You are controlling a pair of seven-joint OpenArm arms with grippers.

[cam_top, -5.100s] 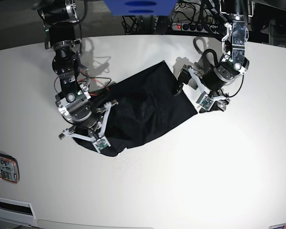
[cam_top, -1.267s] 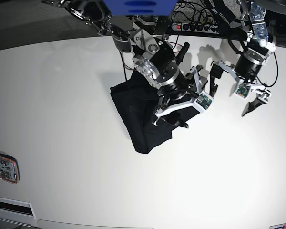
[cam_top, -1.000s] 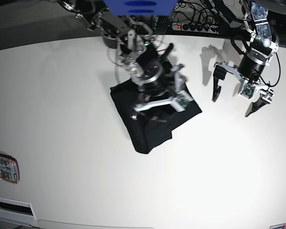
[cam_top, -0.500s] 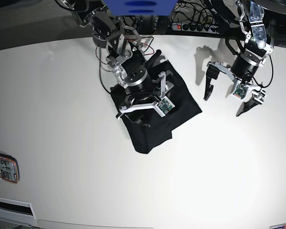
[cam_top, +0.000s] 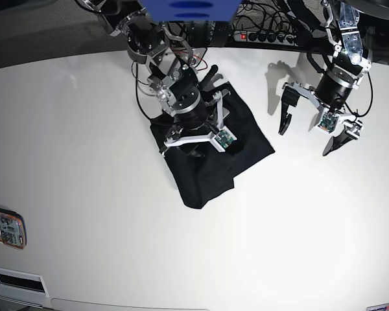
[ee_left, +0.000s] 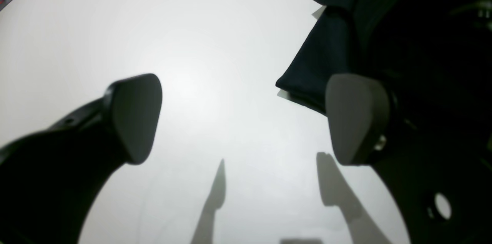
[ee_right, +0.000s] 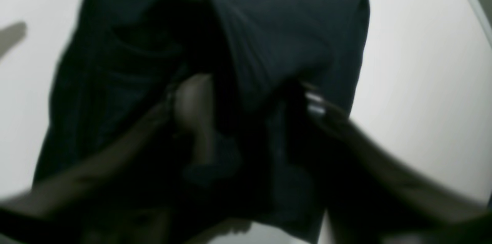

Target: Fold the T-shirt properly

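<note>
The right end effector point(cam_top: 196, 144) hangs over the black T-shirt point(cam_top: 246, 133), its fingers point(ee_right: 192, 102) above a bump of cloth. The left end effector point(cam_top: 309, 127) hangs wide open, holding nothing, above the bare bench point(cam_top: 298, 214) beside the T-shirt.

no legible text, label, brand, number or sign in any view. the small packet point(cam_top: 5, 225) at the table's point(cam_top: 117, 246) left edge bears print too small to read.
</note>
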